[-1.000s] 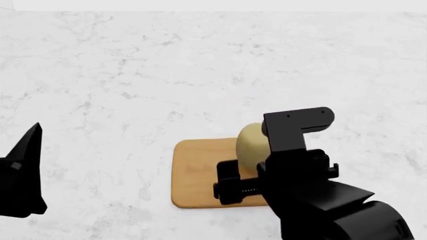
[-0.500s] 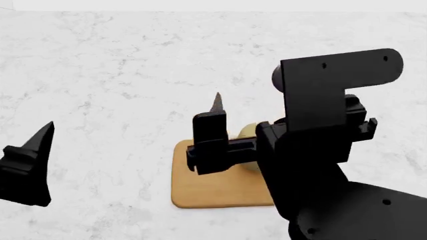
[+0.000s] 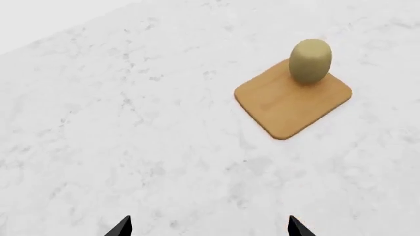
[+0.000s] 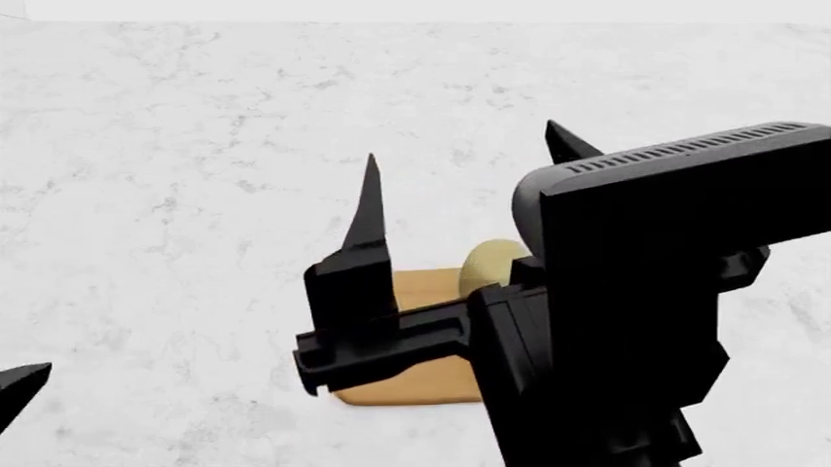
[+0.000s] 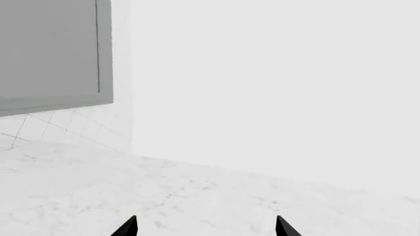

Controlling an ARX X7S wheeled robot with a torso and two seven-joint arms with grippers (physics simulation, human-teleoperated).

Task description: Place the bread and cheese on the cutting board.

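Note:
The cheese [image 3: 310, 60], a smooth pale yellow-beige lump, stands on one end of the tan cutting board [image 3: 288, 105]. In the head view the cheese [image 4: 488, 265] and board [image 4: 418, 290] are partly hidden behind my right arm. My right gripper [image 4: 461, 146] is open and empty, raised above the board with its fingers pointing up; its wrist view [image 5: 206, 225] shows only counter and wall. My left gripper [image 3: 208, 226] is open and empty, well away from the board; only one fingertip [image 4: 19, 382] shows in the head view. The bread is out of view.
The white marble counter [image 4: 195, 175] spreads all round the board. In the right wrist view a grey cabinet [image 5: 52, 54] hangs over a tiled wall [image 5: 66, 130], next to a plain white wall [image 5: 276, 83].
My right gripper has risen from beside the cheese and tipped its fingers upward, leaving the cheese on the board. My left gripper has dropped toward the lower left of the head view.

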